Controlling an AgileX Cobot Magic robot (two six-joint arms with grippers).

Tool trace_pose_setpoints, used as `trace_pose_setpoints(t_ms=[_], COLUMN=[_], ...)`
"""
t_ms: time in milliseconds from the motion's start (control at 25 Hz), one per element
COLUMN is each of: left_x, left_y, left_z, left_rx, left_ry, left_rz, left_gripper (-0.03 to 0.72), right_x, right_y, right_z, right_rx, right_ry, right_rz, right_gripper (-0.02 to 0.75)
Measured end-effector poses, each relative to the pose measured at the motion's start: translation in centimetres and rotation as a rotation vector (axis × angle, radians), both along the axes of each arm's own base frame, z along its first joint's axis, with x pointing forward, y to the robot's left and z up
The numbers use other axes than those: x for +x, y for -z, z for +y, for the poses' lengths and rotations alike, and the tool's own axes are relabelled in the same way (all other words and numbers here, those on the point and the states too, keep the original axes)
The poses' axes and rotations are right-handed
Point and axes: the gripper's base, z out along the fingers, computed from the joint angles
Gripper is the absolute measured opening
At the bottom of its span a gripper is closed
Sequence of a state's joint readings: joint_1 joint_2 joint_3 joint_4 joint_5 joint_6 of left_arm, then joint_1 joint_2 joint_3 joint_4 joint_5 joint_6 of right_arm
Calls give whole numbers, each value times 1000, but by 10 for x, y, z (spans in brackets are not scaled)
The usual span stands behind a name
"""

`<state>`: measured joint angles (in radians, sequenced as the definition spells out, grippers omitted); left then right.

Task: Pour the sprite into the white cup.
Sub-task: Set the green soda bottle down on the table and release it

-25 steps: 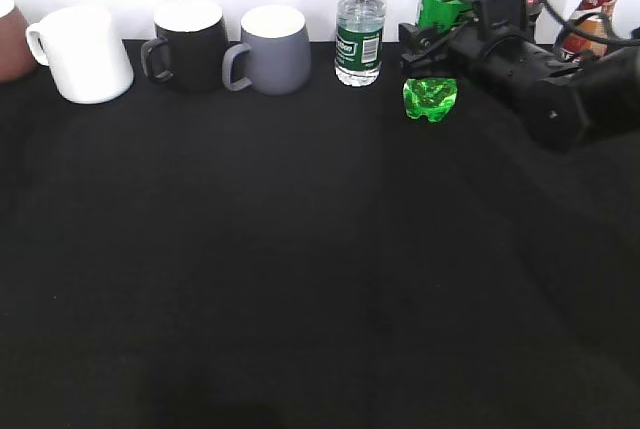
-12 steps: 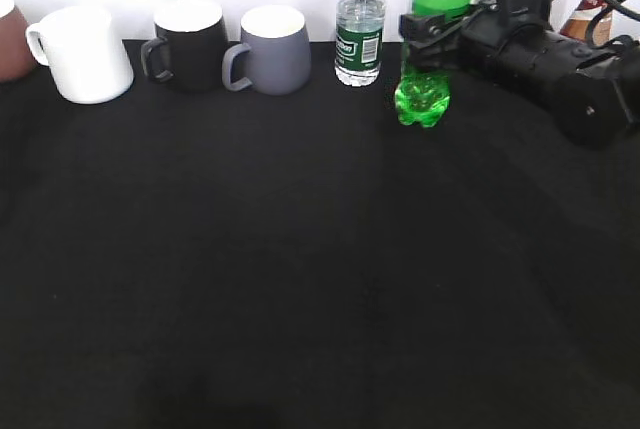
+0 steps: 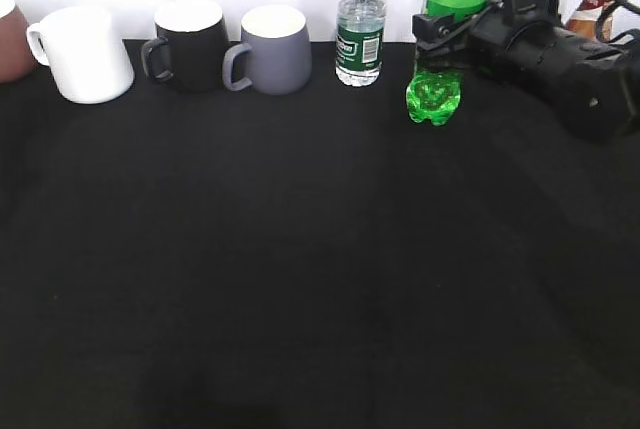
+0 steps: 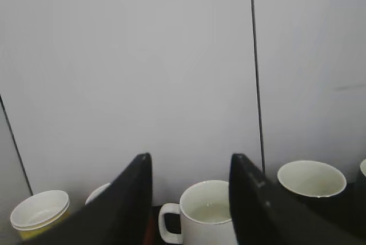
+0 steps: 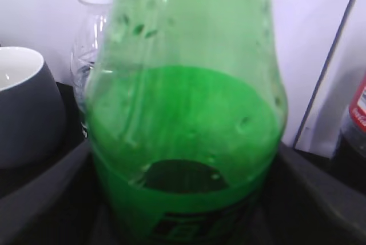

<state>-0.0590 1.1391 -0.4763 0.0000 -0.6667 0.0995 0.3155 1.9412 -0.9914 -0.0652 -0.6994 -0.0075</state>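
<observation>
Surface: black cloth-covered table [image 3: 300, 279] against a white panelled wall; wide bare stretch across the front and middle.
Back row: white cup [image 3: 82, 53] far left, then black mug [image 3: 188, 43], grey mug [image 3: 272, 49], clear water bottle [image 3: 360, 21], all along the rear edge.
Sprite: green bottle [image 3: 435, 89] at the rear right, just beside the water bottle, lobed base tilted and seemingly clear of the cloth.
Right gripper [image 3: 440, 37]: jaws clamped around the bottle's middle, one on each side in the wrist view; bottle [image 5: 186, 131] partly filled.
Left gripper [image 4: 190, 199]: jaws apart, holding nothing, white cup [image 4: 207, 216] seen between them.
Right edge: white-capped bottle [image 3: 590, 4] behind the arm.
</observation>
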Motion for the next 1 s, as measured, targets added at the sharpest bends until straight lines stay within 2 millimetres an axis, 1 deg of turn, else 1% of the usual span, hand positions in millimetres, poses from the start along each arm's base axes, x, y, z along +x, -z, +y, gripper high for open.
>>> trace_pose_setpoints(t_ms=[200, 320, 440, 520, 640, 720, 760, 800, 920, 1000], left_x=[0, 0, 0, 0, 0, 0, 0, 0, 0, 0], left_y=[0, 0, 0, 0, 0, 0, 0, 0, 0, 0], left_z=[0, 1, 1, 1, 1, 1, 1, 1, 1, 1], left_rx=[0, -11, -11, -11, -11, -11, -11, -11, -11, -11], left_ry=[0, -7, -7, -7, -7, -7, -7, -7, -7, -7], left_rz=[-2, -1, -1, -1, -1, -1, -1, -1, -1, -1], left_gripper=[343, 343, 343, 343, 343, 343, 343, 343, 343, 343], right_x=[-1, 0, 1, 1, 1, 1, -1, -3, -6, -9], right_y=[1, 2, 0, 0, 0, 0, 0, -4, -26, -24], right_z=[1, -5, -5, -5, -5, -5, -6, -6, -7, -8], right_rx=[-32, 9, 20, 19, 18, 14, -5, -15, 5, 4], right_ry=[-15, 54, 62, 62, 61, 61, 59, 58, 58, 59], right_rz=[18, 44, 27, 26, 25, 35, 70, 87, 17, 23], right_gripper=[585, 586, 588, 622, 638, 636, 624, 614, 591, 589])
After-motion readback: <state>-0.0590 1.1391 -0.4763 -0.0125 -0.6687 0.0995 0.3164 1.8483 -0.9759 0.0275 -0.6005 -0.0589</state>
